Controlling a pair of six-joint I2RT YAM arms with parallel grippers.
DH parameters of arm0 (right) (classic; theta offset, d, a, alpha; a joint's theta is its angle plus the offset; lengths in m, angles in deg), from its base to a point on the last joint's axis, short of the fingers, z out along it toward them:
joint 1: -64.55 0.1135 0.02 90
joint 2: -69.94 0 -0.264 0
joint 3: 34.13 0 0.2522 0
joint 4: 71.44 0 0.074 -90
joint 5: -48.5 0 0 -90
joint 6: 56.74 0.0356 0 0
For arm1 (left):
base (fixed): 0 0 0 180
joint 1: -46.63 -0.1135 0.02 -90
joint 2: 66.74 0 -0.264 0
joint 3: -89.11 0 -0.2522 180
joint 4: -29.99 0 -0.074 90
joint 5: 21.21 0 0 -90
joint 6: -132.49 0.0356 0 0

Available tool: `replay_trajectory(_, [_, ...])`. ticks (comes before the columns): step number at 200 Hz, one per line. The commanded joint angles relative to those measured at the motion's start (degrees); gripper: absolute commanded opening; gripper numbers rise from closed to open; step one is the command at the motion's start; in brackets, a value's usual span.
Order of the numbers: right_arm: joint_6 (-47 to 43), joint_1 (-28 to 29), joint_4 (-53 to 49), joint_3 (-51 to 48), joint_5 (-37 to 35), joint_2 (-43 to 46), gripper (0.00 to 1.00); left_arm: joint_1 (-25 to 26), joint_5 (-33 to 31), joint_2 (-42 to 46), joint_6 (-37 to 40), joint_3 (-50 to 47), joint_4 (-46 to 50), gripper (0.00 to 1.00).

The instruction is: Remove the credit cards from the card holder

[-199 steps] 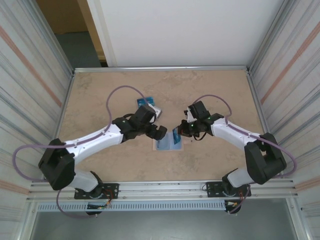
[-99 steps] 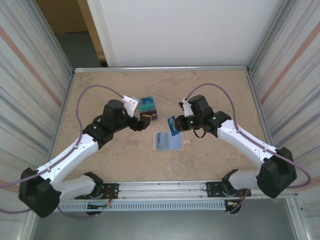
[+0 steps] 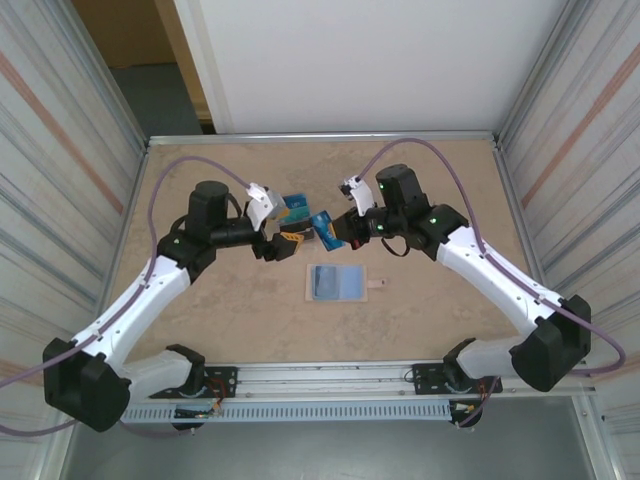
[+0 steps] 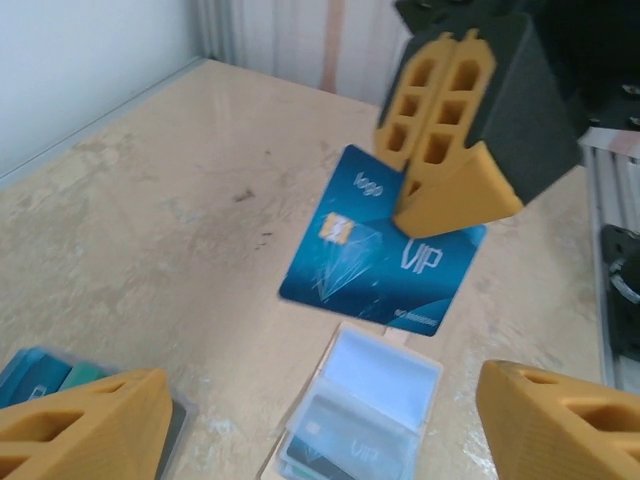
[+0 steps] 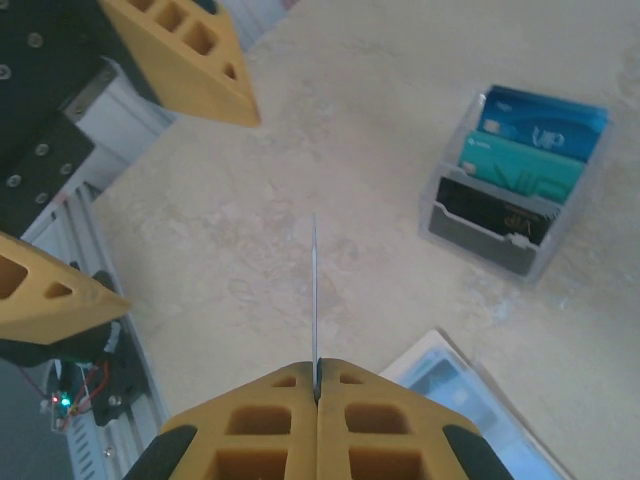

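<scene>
We pinch a blue credit card (image 4: 375, 245) in our right jaws, up off the desk (image 3: 430, 320), with our left jaws spread near it.

The thin plastic credit card (image 4: 375, 255) at the centre of the left wrist view is deep blue with a pale faceted pattern, a gold chip and white "VIP" lettering. The right tool (image 4: 440, 205) above it is mustard-yellow on black. The flat card holder (image 4: 360, 410) below shows a glossy pale blue lining, the stacked cards (image 5: 525, 170) at upper right of the right wrist view are blue, teal and black, and the tabletop (image 3: 430, 320) is mottled beige.
</scene>
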Motion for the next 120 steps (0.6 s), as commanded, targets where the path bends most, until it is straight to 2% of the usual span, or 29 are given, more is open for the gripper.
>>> replay_trajectory(1, [-5.73, 1.33, -3.4, 3.6, 3.85, -1.66, 0.0, 0.7, 5.82, -1.69, 6.5, 3.74, 4.88, 0.75])
replay_trajectory(15, [-7.23, 1.96, -5.14, 5.2, 4.18, -2.47, 0.0, 1.47, 5.56, -2.61, 8.27, 5.0, 6.54, 0.66])
replay_trajectory(47, [-10.55, 3.27, -8.45, 7.36, 4.84, -3.5, 0.0, 2.87, 6.73, -4.84, 12.82, 8.06, 11.58, 0.58])
replay_trajectory(120, [-14.29, 3.92, -12.32, 10.24, 5.4, -4.44, 0.0, 5.52, 7.58, -8.58, 18.5, 12.55, 19.76, 0.05])
